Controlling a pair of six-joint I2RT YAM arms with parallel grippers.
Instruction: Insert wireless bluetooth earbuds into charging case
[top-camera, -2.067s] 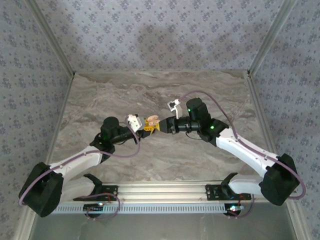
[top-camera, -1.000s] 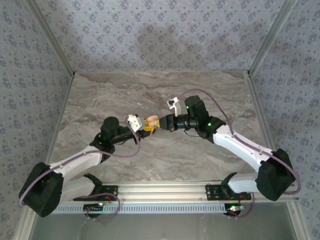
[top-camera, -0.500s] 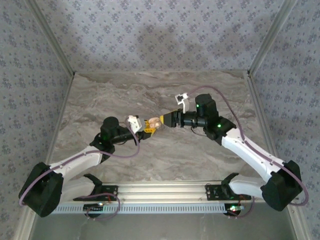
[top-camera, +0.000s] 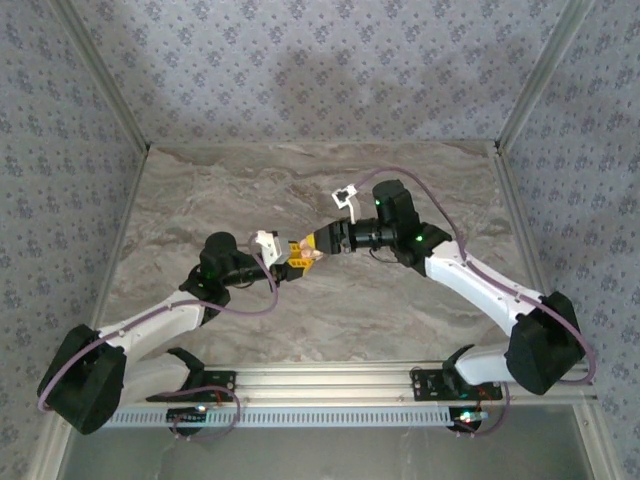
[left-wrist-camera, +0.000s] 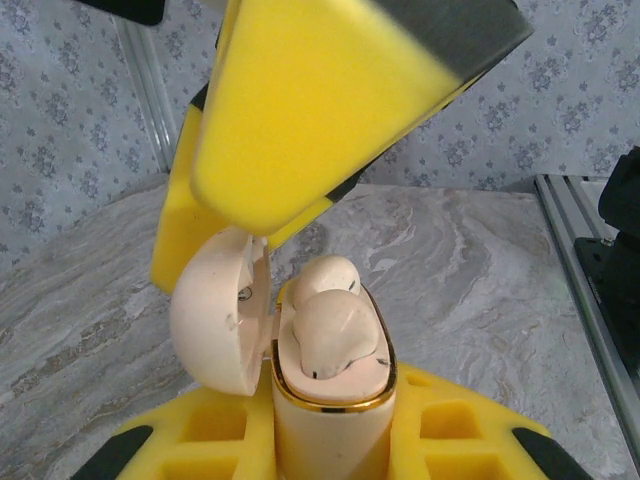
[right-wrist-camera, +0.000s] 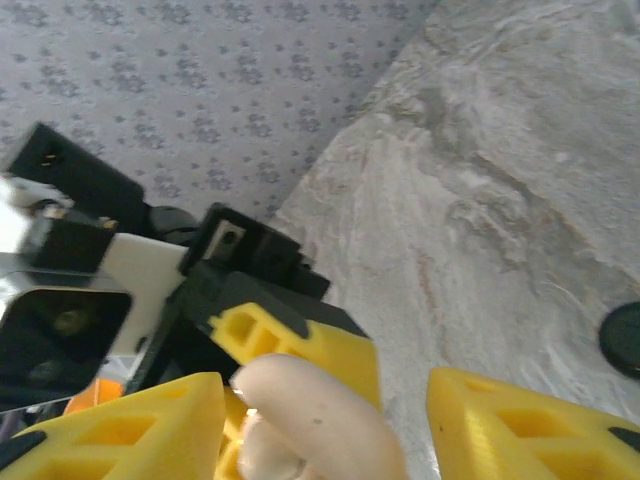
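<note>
My left gripper (left-wrist-camera: 330, 445) is shut on the charging case (left-wrist-camera: 330, 420), a pale beige-pink case with a gold rim, held upright above the table. Its lid (left-wrist-camera: 215, 310) hangs open to the left. Two pale wireless bluetooth earbuds (left-wrist-camera: 330, 330) sit in its wells, one behind the other. My right gripper (right-wrist-camera: 320, 425) is open, and its yellow fingers (right-wrist-camera: 110, 425) straddle the case's rounded lid (right-wrist-camera: 320, 415). The lid lies close to the left finger, with a wide gap to the right finger. In the top view both grippers (top-camera: 318, 244) meet at the case (top-camera: 306, 251) mid-table.
A flat black round disc (right-wrist-camera: 625, 340) lies on the marble table (top-camera: 420, 190). Patterned walls close off the back and sides. An aluminium rail (top-camera: 330, 385) runs along the near edge.
My right gripper has opened. It drew back to the right from the case, then came in again round the lid. The left arm has held the case still.
</note>
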